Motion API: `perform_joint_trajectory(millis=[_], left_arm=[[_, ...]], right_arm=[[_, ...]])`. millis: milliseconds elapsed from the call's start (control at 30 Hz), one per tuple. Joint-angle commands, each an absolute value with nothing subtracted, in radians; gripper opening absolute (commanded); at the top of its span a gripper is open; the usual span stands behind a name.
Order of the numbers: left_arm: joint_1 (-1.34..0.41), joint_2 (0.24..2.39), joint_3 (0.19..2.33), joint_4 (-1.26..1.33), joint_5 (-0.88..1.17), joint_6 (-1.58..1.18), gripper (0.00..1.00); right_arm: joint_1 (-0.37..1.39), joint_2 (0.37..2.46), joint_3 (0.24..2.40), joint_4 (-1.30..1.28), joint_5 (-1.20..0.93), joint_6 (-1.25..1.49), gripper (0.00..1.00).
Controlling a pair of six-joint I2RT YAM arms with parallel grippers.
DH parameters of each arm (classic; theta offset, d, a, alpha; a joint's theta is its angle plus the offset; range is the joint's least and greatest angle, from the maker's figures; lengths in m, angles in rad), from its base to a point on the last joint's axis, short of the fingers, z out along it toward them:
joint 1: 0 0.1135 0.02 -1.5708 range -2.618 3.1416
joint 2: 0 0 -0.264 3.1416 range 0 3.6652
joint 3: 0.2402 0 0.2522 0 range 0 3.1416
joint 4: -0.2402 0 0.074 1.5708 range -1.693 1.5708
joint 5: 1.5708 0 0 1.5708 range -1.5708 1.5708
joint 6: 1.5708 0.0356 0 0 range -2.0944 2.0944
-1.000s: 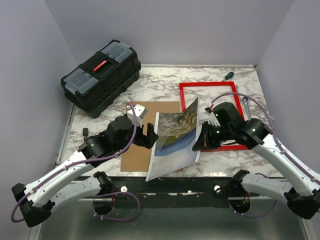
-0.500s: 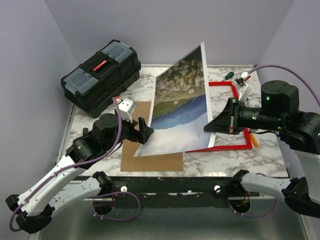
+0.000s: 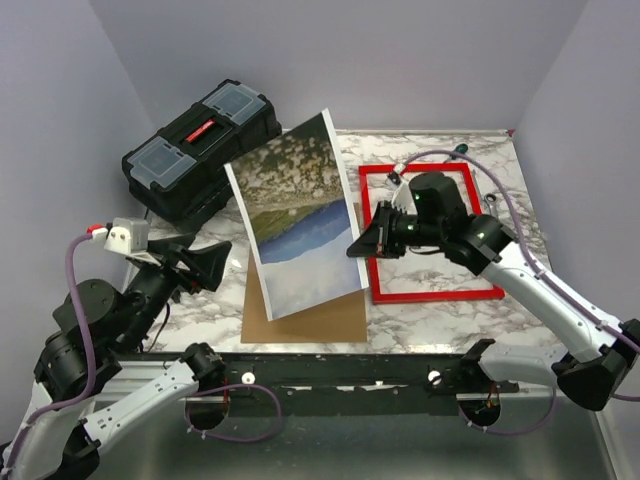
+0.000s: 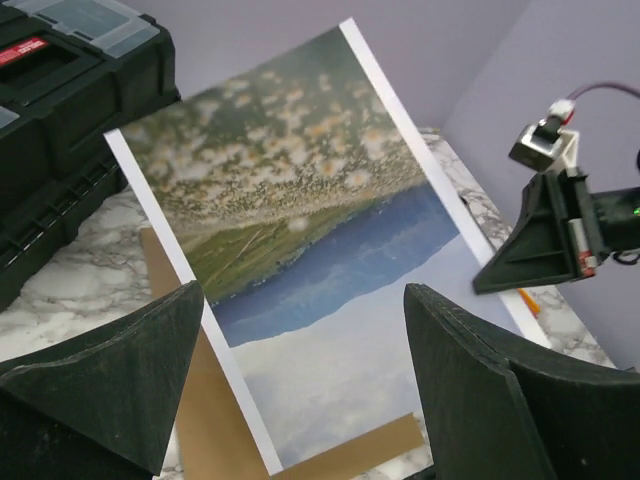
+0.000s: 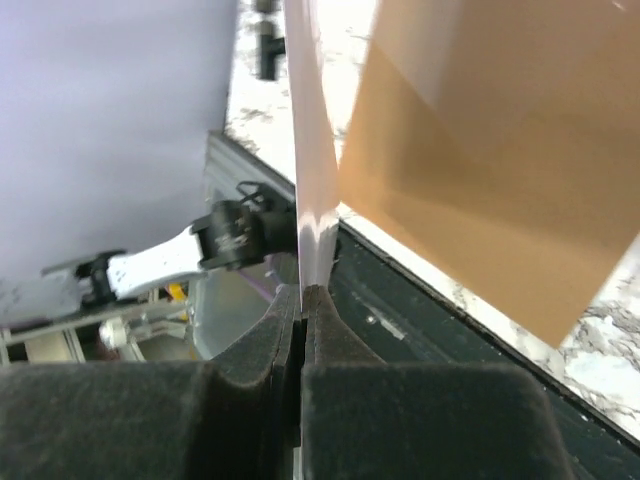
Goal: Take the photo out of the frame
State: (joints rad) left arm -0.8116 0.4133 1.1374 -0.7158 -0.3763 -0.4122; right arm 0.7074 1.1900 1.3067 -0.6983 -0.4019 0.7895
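Photo [image 3: 295, 215] swung left beside frame [image 3: 440, 294]; R wrist view shows right tool [image 5: 301, 300] pinching its edge; left tool [image 3: 200, 258] released.

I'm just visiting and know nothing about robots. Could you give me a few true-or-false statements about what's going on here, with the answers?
1. The photo sits inside the red frame. False: the right gripper pinches the photo's edge and holds it up, and the frame lies flat on the table without it.
2. The left gripper is open and holds nothing. True.
3. The black toolbox stands open. False: its lid is shut.
4. A brown board lies under the photo. True.
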Motion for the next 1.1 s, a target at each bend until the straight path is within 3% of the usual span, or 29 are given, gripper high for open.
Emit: perform_joint_trajectory(millis=[0, 200, 300, 767, 1000, 1033, 1067], left_arm=[[-0.805, 0.392, 1.131, -0.85, -0.423, -0.409, 0.84], [-0.807, 0.4, 1.056, -0.813, -0.354, -0.429, 0.84], [-0.806, 0.43, 1.04, -0.781, -0.302, -0.435, 0.84], [-0.806, 0.482, 0.944, -0.69, -0.18, -0.494, 0.84], [-0.806, 0.492, 0.944, -0.69, -0.179, -0.486, 0.84], [-0.806, 0.495, 0.943, -0.688, -0.181, -0.485, 0.84], [-0.806, 0.497, 0.943, -0.685, -0.18, -0.483, 0.84]], right_arm=[[0.709, 1.127, 1.049, -0.365, -0.281, 0.957, 0.01], [0.71, 1.086, 0.592, 0.096, -0.27, 1.14, 0.01], [0.71, 1.141, 0.486, 0.214, -0.3, 1.137, 0.01], [0.71, 1.443, 0.443, 0.398, -0.405, 0.985, 0.01], [0.71, 1.42, 0.443, 0.336, -0.357, 0.994, 0.01], [0.71, 1.413, 0.442, 0.324, -0.349, 0.992, 0.04], [0.71, 1.404, 0.444, 0.307, -0.341, 0.987, 0.13]])
